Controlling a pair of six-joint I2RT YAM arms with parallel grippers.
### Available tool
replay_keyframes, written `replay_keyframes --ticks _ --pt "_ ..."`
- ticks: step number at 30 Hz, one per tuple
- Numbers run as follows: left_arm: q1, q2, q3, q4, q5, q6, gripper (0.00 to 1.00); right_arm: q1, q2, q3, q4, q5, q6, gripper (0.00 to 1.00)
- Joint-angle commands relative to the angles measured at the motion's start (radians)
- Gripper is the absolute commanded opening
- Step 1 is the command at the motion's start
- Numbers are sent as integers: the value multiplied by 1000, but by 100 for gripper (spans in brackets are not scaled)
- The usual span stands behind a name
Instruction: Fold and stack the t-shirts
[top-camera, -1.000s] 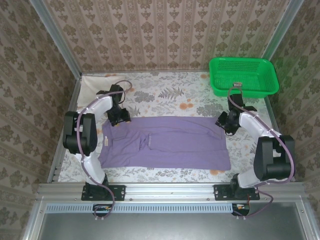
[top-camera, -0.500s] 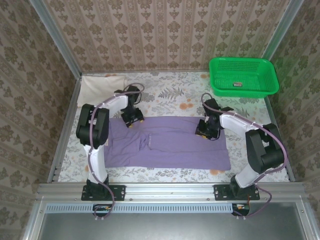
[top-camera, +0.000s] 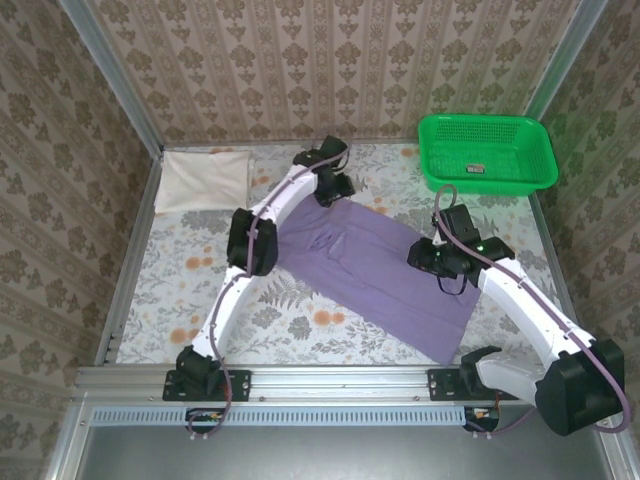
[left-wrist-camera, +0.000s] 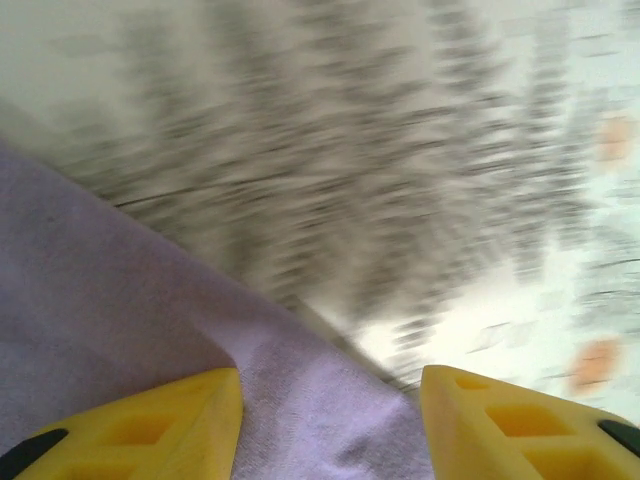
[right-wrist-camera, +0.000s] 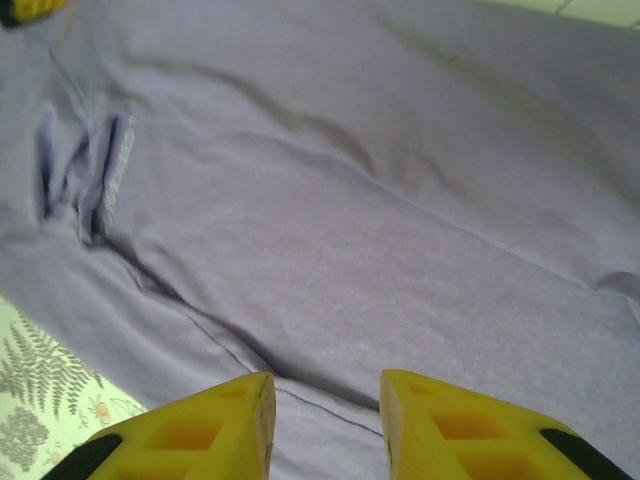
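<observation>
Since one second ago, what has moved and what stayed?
The purple short-sleeved t-shirt swung from across the table to a diagonal, its collar end going far with the left gripper. The right gripper stayed near its other end. Green plastic mesh basket and folded cream shirt: unmoved.

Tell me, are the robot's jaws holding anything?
The left gripper seems to only press on the purple shirt by its far corner. The right gripper has jaws at its right edge; it holds nothing.

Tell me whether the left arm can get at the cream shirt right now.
Probably yes: the cream shirt lies uncovered left of the left gripper, nothing between, though purple shirt cloth lies under its fingers.
</observation>
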Motion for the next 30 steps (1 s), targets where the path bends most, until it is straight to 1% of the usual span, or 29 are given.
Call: replay_keyframes --ticks 1,3,6,9,11,13,16,19,22,24,27,30 --pt "-11 75 41 187 138 1 53 -5 -12 -43 -51 30 -13 35" --pt "-15 83 64 267 143 7 55 -6 -25 -76 -28 -4 4 35" --pt "-10 59 103 264 134 39 62 1 -5 -99 -4 -79 18 34" --pt "5 -56 56 189 65 110 68 15 36 -98 3 -105 19 34" --pt "17 -162 -31 128 -29 151 71 29 64 -98 27 -127 16 33" --pt "37 -245 -125 96 -63 181 69 45 95 -90 50 -153 12 33" --pt "53 -296 -182 -40 -143 201 64 73 154 -70 72 -175 -6 32" --pt "57 -293 -225 -157 -143 184 53 93 221 -43 83 -207 -26 31" --pt "54 -289 -305 -190 -132 159 51 119 299 -11 86 -242 -47 30" --pt "51 -278 -339 -199 -151 161 50 144 342 7 88 -256 -52 29" --pt "53 -228 -326 -221 -171 183 50 182 403 37 86 -270 -57 28" --pt "57 -124 -222 -257 -175 213 49 200 460 64 87 -282 -53 27"
